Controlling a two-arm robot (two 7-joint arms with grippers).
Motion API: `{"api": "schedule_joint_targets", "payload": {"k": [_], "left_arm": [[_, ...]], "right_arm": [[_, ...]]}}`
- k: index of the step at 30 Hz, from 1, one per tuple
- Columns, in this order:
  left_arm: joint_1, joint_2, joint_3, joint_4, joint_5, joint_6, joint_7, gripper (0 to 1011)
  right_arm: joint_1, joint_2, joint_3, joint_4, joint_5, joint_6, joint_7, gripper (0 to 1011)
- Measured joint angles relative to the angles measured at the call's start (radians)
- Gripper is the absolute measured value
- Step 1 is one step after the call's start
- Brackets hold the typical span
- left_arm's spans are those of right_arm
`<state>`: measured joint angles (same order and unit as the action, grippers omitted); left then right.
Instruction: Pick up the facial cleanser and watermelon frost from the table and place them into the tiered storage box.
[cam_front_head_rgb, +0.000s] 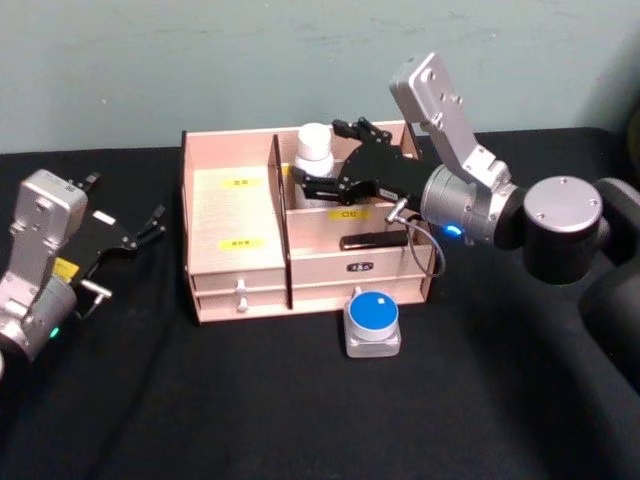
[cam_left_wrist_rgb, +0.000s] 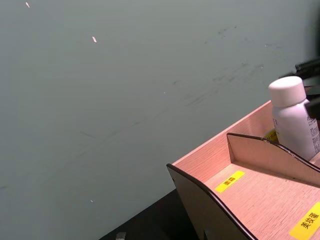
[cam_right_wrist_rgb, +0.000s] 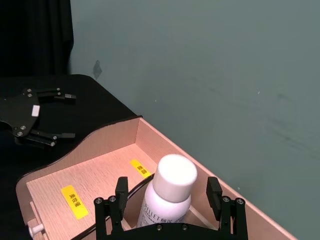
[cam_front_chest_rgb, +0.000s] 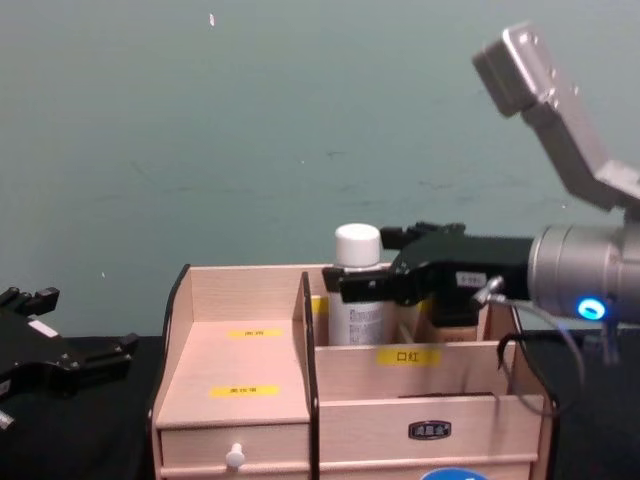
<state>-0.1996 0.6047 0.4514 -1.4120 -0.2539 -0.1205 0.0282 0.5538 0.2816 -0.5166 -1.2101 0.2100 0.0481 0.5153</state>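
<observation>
At the far left we see the left gripper (cam_front_head_rgb: 125, 200) low over the black table (cam_front_head_rgb: 250, 400), well apart from the box. Its two black fingers are spread wide with nothing between them.

Next comes the tiered storage box (cam_front_head_rgb: 235, 210), standing at the back of the table near the wall. Its left half is a stepped wooden shelf with yellow labels above two drawers, each with a small white knob (cam_front_head_rgb: 241, 288). A dark-edged divider separates this from the right half, which has smaller compartments.

The facial cleanser (cam_front_head_rgb: 313, 148) stands upright in the rear compartment just right of that divider, its rounded white cap rising above the box's back wall. In the right wrist view, the bottle (cam_right_wrist_rgb: 167, 195) sits between the two fingers of the right gripper (cam_right_wrist_rgb: 167, 190) with a gap on either side, so the jaws are released and bracket the bottle without gripping it. The chest view shows the same gripper (cam_front_chest_rgb: 375, 262) reaching in level from the right at the height of the bottle's shoulder.

A little further right, the watermelon frost (cam_front_head_rgb: 372, 318) rests on the table just in front of the box's right half, blue lid up and untouched. The right arm stretches away from the box toward the right edge.
</observation>
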Motion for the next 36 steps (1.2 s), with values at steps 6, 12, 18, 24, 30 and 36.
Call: {"api": "schedule_joint_targets", "payload": {"k": [6, 12, 18, 24, 30, 36], "left_arm": [[0.0, 0.0, 0.0, 0.0, 0.0, 0.0, 0.0, 1010], [0.0, 0.0, 0.0, 0.0, 0.0, 0.0, 0.0, 1010], [0.0, 0.0, 0.0, 0.0, 0.0, 0.0, 0.0, 1010], [0.0, 0.0, 0.0, 0.0, 0.0, 0.0, 0.0, 1010], [0.0, 0.0, 0.0, 0.0, 0.0, 0.0, 0.0, 1010], [0.0, 0.0, 0.0, 0.0, 0.0, 0.0, 0.0, 1010]], "right_arm": [[-0.036, 0.066, 0.011, -0.164, -0.006, 0.097, -0.013, 1000], [-0.111, 0.142, 0.041, -0.34, 0.013, 0.177, -0.026, 1000], [-0.229, 0.221, 0.092, -0.51, 0.062, 0.236, -0.047, 1000], [-0.343, 0.279, 0.122, -0.634, 0.093, 0.268, -0.074, 1000], [-0.468, 0.319, 0.148, -0.727, 0.105, 0.288, -0.125, 1000], [-0.568, 0.327, 0.165, -0.759, 0.082, 0.318, -0.186, 1000]]}}
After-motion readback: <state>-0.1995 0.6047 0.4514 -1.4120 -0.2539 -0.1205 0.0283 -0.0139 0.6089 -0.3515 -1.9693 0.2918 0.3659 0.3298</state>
